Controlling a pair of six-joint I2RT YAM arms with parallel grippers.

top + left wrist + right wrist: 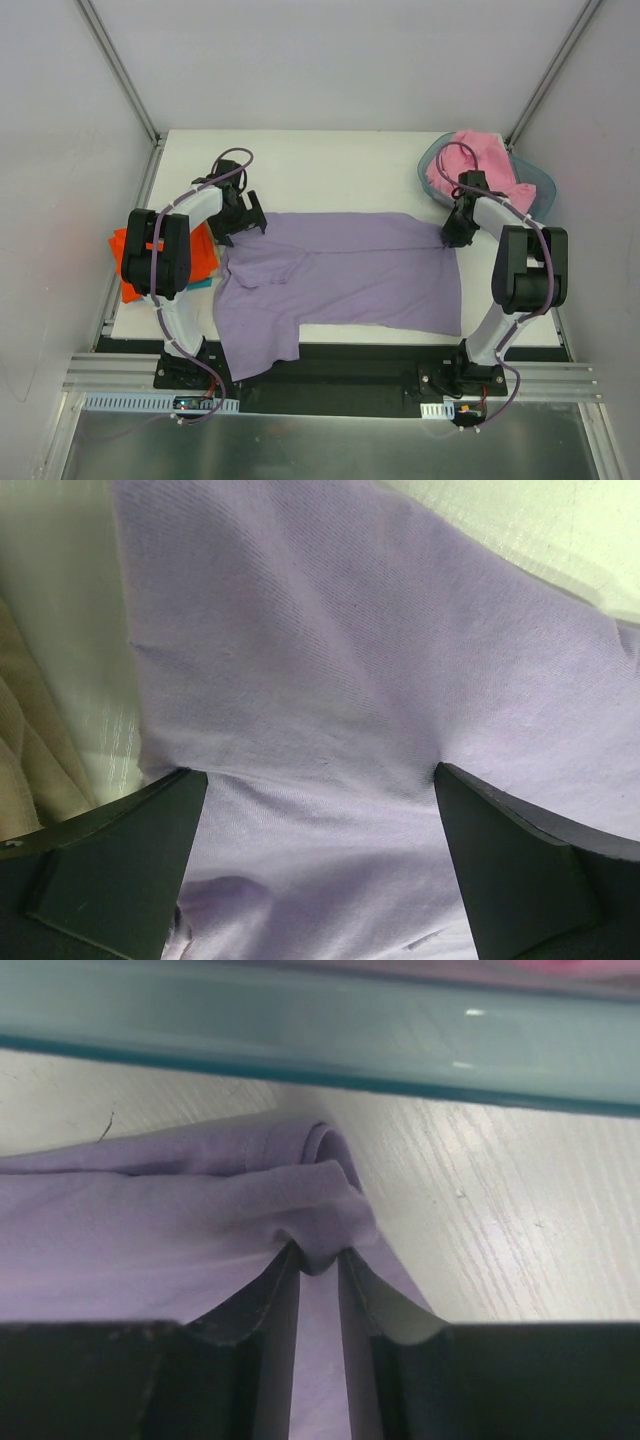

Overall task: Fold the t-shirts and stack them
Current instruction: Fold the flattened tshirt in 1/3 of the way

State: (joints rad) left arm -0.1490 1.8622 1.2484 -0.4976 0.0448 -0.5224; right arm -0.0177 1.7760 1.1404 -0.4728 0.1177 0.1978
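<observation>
Hazards, left to right. The orange shirt [128, 262] lies at the table's [330, 165] left edge with a sliver of the teal shirt [200, 285] under it, and the left arm stands over both, so a wide swing could drag that pile off. The left gripper [243, 216] sits over the far-left corner of the lavender shirt [350, 275] with its jaws spread wide and nothing held. If it closes on one layer only, or misses the hem, the corner will likely slip in a lift. The lavender shirt is spread across the middle of the table, and its near-left part hangs over the front edge. That overhang could pull the cloth forward once tension is released. The right gripper [457, 234] is nearly closed, pinching a small bunched fold at the far-right corner. This is a thin hold and may let go under a sideways pull. The basket [541, 182] with the pink shirt [478, 160] stands just beyond those fingers, so contact is likely on a move away from the arms. There is open room along the far strip of table. Room is tight at the left and right edges.
</observation>
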